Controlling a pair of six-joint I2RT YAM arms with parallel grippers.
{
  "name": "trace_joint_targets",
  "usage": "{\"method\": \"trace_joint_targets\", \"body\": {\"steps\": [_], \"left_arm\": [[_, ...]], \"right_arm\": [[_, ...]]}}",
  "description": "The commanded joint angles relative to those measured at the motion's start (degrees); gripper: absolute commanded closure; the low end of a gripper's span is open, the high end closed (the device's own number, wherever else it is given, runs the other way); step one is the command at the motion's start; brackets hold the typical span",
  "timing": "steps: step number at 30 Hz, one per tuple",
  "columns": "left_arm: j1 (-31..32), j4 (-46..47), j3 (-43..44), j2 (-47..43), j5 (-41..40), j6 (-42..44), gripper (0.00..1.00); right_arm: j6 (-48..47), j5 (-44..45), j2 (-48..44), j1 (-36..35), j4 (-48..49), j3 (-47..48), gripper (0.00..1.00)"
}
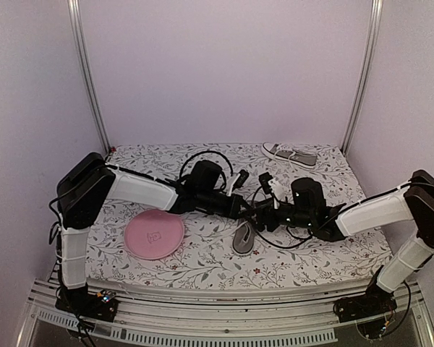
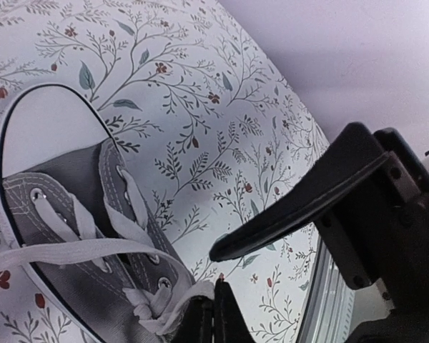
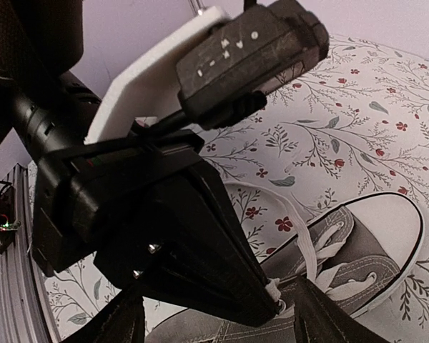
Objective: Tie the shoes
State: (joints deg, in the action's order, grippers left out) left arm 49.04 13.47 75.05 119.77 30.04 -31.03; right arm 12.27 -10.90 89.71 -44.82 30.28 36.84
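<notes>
Left gripper (image 2: 213,318) is shut tight on a white lace (image 2: 71,251) of 1 shoe (image 1: 242,238) in the middle of the table (image 1: 202,271), and the right gripper (image 3: 225,321) hangs wide open over it (the other shoe (image 1: 291,155) sits far back), so pull gently and grab the free lace low down.

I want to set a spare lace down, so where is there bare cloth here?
Bare cloth: the far left corner behind the left arm, and the near right between the near shoe and the right arm. Crowded: the middle, where both arms meet over that shoe; pink plate near left, other shoe far right.
</notes>
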Motion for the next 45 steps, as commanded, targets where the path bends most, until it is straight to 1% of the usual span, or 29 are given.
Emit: {"method": "trace_joint_targets", "body": {"steps": [1,7,12,17,28,34,39,45], "left_arm": [[-1.0,-1.7,2.1,0.5,2.1,-1.5,1.0],[-3.1,-1.8,1.2,0.2,5.2,-3.2,1.0],[-4.1,-2.6,0.8,-1.0,6.6,-2.4,1.0],[-4.4,-3.8,0.5,-1.8,6.7,-1.8,1.0],[-4.4,-2.9,0.6,-2.5,7.8,-3.5,1.0],[-4.4,-2.6,0.7,-2.7,8.2,-4.0,1.0],[-4.4,-2.4,0.5,-2.5,8.5,-4.2,1.0],[-4.5,-2.1,0.6,-2.3,9.0,-4.6,1.0]], "right_arm": [[-2.5,3.6,2.6,-1.1,3.5,0.7,0.29],[-0.6,4.4,0.8,-1.7,5.0,-3.1,0.29],[0.5,4.6,0.3,-1.7,5.6,-4.9,0.3],[-0.7,5.0,1.9,-1.7,5.7,-3.2,0.32],[-2.7,3.3,7.8,-1.8,5.8,2.4,0.38],[-2.6,1.3,10.5,-1.8,6.4,3.3,0.39],[-2.8,2.5,11.2,-1.8,7.1,3.8,0.47],[-3.1,3.2,11.6,-1.8,7.6,4.7,0.67]]}}
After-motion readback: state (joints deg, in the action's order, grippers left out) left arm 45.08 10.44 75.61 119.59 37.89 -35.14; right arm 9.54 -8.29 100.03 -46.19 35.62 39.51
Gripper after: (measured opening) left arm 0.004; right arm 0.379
